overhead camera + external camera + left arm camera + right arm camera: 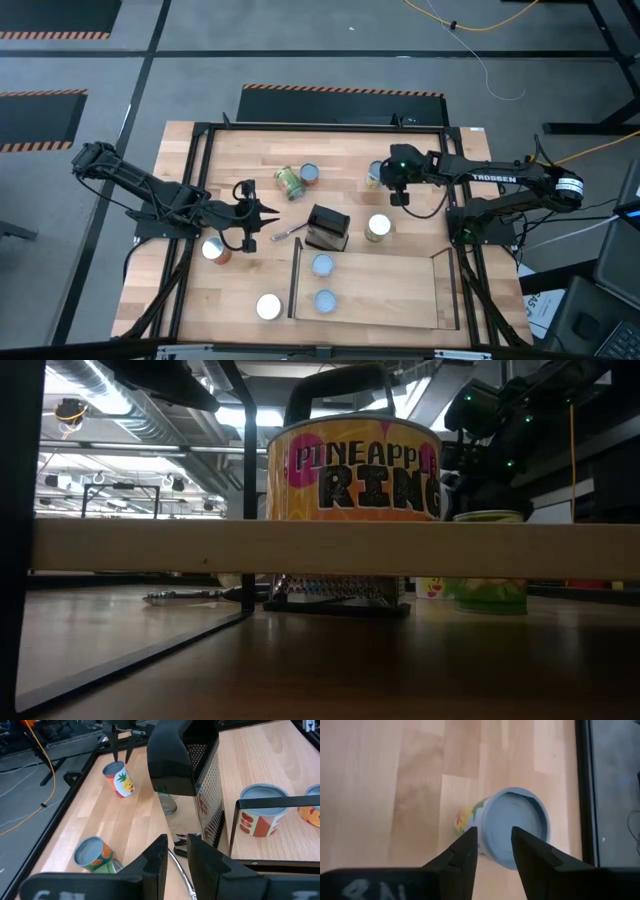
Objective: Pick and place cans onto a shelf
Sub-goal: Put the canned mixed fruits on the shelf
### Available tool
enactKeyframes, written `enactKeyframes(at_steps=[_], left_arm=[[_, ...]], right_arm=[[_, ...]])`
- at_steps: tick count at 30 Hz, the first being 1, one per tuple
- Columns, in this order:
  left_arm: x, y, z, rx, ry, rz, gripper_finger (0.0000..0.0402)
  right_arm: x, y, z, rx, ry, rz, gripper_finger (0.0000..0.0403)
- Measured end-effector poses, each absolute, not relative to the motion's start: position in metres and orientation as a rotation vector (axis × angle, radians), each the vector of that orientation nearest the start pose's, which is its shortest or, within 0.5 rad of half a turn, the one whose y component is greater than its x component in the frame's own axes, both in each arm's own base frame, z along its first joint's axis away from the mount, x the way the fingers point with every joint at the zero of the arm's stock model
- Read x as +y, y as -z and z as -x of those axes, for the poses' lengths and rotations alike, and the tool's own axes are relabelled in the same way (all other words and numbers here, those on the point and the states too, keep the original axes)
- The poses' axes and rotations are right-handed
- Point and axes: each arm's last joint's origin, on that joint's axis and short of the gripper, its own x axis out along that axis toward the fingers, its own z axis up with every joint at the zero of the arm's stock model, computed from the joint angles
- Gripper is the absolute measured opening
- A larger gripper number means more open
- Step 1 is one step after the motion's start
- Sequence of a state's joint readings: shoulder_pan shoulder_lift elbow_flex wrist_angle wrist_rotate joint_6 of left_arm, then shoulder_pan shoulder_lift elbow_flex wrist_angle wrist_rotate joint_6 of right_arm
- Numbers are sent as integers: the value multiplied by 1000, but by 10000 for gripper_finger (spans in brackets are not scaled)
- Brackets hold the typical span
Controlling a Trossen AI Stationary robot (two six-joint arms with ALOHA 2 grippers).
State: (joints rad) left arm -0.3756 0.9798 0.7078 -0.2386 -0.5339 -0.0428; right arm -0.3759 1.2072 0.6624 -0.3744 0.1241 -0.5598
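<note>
My overhead camera looks straight down on the whole table [230, 150], both arms in frame. My low camera sits at tabletop height, facing level across the table into the room, so close behind the shelf [330, 550] that its board bars the frame. The left wrist camera looks past its own fingers [155, 862] toward three o'clock on the overhead, sharing the grater [202, 790] with the low view. The right wrist camera faces almost straight down, close over one can [517, 820].

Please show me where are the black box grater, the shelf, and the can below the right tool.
black box grater [328, 227], high view, its top.
shelf [385, 290], high view, bare wooden board.
can [515, 827], right wrist view, its pale-blue top.
</note>
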Motion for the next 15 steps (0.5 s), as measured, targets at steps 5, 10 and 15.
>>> enactKeyframes(at_steps=[5, 10, 15], left_arm=[[-62, -269, -197, 456, -164, -184, 66], [-62, -269, -197, 456, -164, -184, 66], [-62, -269, -197, 455, -165, -184, 66]], right_arm=[[-88, -197, -206, 1033, 176, 373, 124], [-93, -190, -207, 1066, 185, 353, 124], [-97, -181, -213, 1091, 173, 342, 120]])
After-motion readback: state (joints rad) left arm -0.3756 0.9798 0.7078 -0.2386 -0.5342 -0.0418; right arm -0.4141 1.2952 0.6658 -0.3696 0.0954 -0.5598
